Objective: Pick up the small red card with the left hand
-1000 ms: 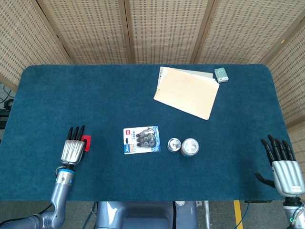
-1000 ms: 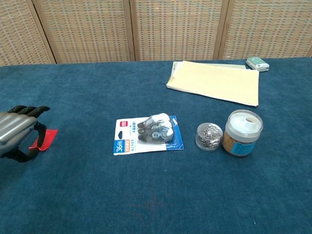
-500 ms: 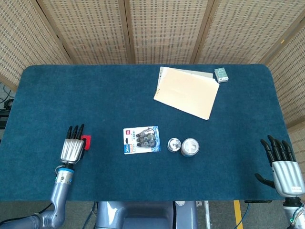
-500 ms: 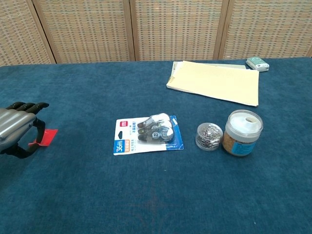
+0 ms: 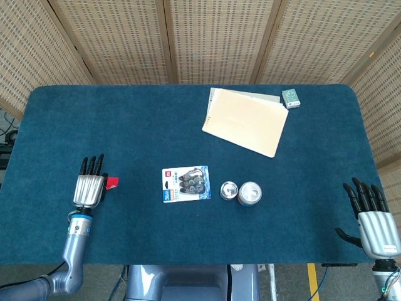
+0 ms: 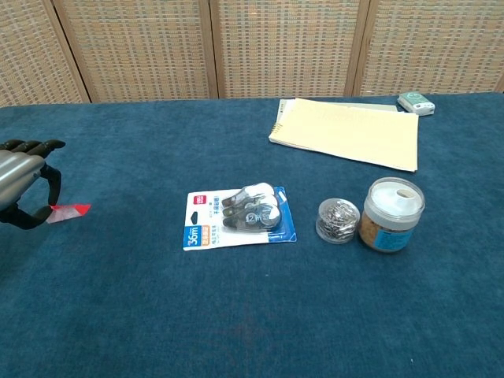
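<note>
We see the blister pack of correction tape [image 5: 186, 184] mid-tabletop [image 5: 125, 125], with the small clip tub [image 5: 229, 190] and jar [image 5: 249, 194] touching to its right. Behind them lies the manila folder [image 5: 245, 121]; the small red card [image 5: 111, 182] sits at the left hand [image 5: 89, 187].

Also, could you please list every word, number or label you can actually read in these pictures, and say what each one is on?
"36m": on the blue strip at the left edge of the blister pack.
Red logo at that pack's top corner: too small to read.
Label on the jar: blurred, unreadable.
Small green box: print too small to read.
Small red card, pinched by the left hand: no text visible.
</note>
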You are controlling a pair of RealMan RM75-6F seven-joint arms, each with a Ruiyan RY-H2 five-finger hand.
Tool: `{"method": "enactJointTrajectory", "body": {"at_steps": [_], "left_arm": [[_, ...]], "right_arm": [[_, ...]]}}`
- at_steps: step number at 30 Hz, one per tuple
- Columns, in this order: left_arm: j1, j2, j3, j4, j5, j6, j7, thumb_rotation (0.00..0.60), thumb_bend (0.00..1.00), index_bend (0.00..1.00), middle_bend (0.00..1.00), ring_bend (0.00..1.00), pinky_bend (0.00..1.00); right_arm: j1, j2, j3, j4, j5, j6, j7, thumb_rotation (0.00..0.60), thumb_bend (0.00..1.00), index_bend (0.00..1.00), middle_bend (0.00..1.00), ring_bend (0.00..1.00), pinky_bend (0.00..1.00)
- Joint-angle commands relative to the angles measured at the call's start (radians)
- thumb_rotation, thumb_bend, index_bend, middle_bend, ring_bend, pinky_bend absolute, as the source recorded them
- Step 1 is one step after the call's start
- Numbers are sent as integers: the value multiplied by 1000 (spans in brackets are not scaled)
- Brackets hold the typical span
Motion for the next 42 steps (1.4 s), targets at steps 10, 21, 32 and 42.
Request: {"method": "enactJointTrajectory", "body": {"at_steps": [10, 21, 32, 42], "left_arm": [[-34, 43, -65, 4, -63, -18, 12, 600, 486, 619, 0, 0, 0], [-42, 107, -96, -86, 3, 49, -92, 600, 409, 494, 0, 0, 0], [55, 200, -19, -274, 159, 213, -231, 600, 233, 25, 0, 0, 0], [205, 341, 117, -430, 245, 346, -201, 600, 176, 0, 0, 0, 0]], "right_arm": [[1, 0, 0, 2, 3, -4, 2, 600, 80, 0, 0, 0, 0], [2, 1, 1, 1, 7, -8, 4, 600, 80, 0, 0, 0, 0], [-2, 4, 2, 1, 7, -1, 11, 600, 79, 0, 0, 0, 0], [-3, 4, 4, -2, 9, 3, 3, 600, 79, 0, 0, 0, 0]]}}
